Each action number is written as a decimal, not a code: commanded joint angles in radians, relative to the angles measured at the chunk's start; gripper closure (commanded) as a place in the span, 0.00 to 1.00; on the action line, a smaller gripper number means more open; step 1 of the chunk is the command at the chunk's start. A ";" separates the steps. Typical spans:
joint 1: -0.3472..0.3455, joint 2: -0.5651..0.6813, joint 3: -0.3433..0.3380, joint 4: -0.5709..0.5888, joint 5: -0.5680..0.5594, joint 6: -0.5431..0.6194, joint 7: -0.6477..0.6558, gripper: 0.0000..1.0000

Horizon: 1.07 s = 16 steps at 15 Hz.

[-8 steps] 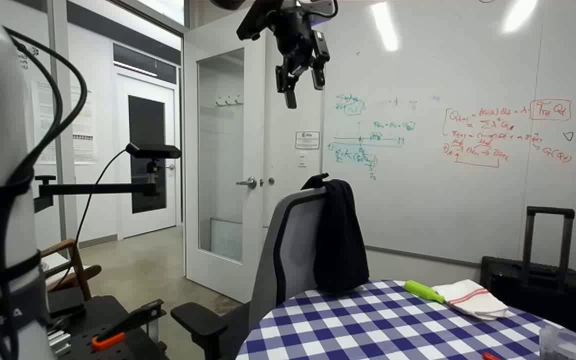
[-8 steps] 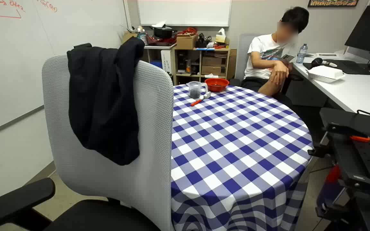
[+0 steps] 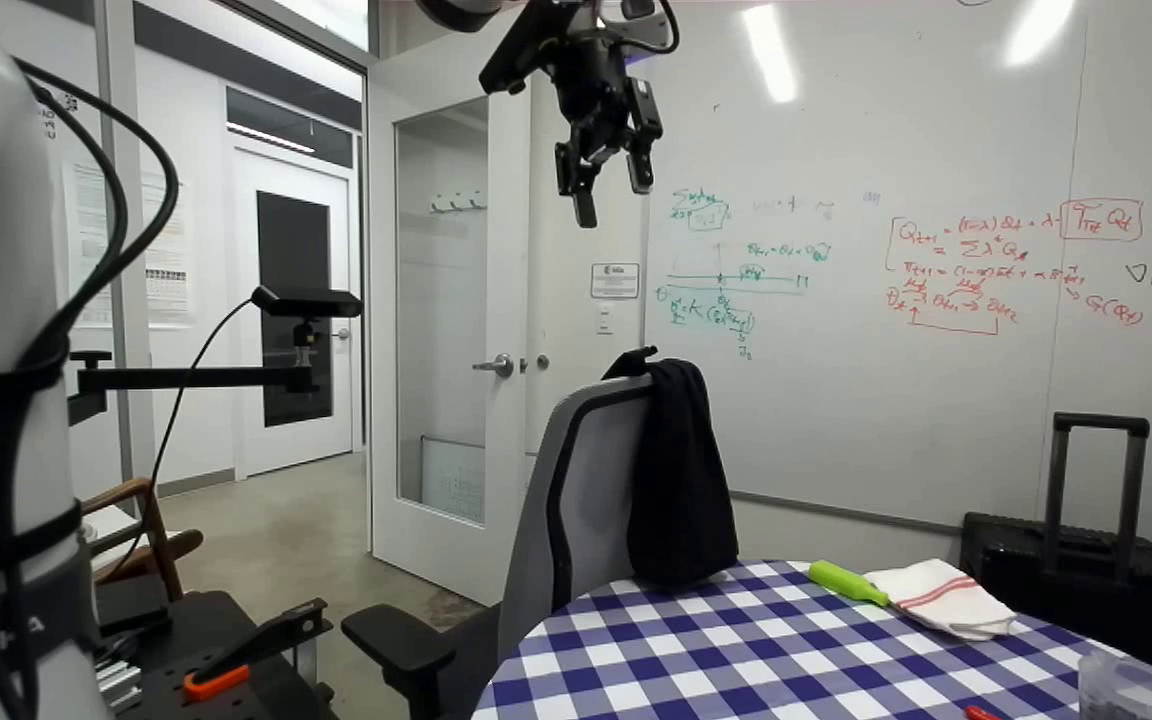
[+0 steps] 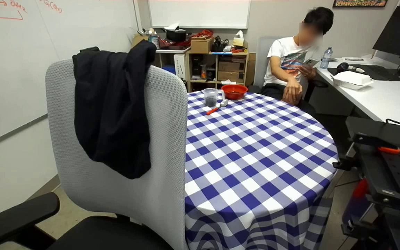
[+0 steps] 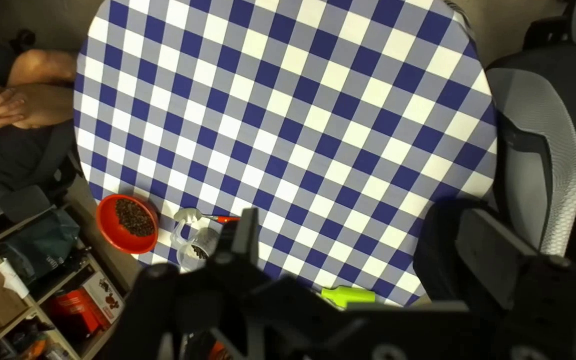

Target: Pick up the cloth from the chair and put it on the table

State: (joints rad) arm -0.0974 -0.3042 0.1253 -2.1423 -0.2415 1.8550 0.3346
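Observation:
The black cloth (image 3: pixel 681 480) hangs limp over the top of the chair's grey backrest (image 3: pixel 591 500). In an exterior view the cloth (image 4: pixel 113 114) drapes down the backrest (image 4: pixel 167 146). The table (image 4: pixel 255 146), with its blue-and-white checked cover, stands against the chair's other side. My gripper (image 3: pixel 613 197) is open and empty, high above the chair top and apart from the cloth. In the wrist view the gripper (image 5: pixel 365 220) has its fingers wide apart. The cloth (image 5: pixel 430 237) shows there as a dark shape beside the right finger, partly hidden by it.
On the table are a green-handled tool (image 3: pixel 846 583), a white towel (image 3: pixel 946 600), a measuring cup (image 4: pixel 210 97), a red bowl (image 4: pixel 234 92) and a red-handled scoop (image 4: pixel 214 110). A black suitcase (image 3: pixel 1086 580) stands behind. A person (image 4: pixel 290 66) sits by the table's far side.
My gripper has moved slightly down, still open. The cloth and chair have not moved. The seated person has shifted their hands and phone.

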 commanded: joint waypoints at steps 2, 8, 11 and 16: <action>0.035 0.089 -0.009 -0.005 -0.048 0.138 0.006 0.00; 0.068 0.192 -0.036 0.001 -0.011 0.308 -0.096 0.00; 0.075 0.231 -0.062 0.005 0.044 0.389 -0.197 0.00; 0.084 0.290 -0.083 0.027 0.136 0.490 -0.376 0.00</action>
State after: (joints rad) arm -0.0351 -0.0575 0.0662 -2.1512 -0.1743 2.3003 0.0627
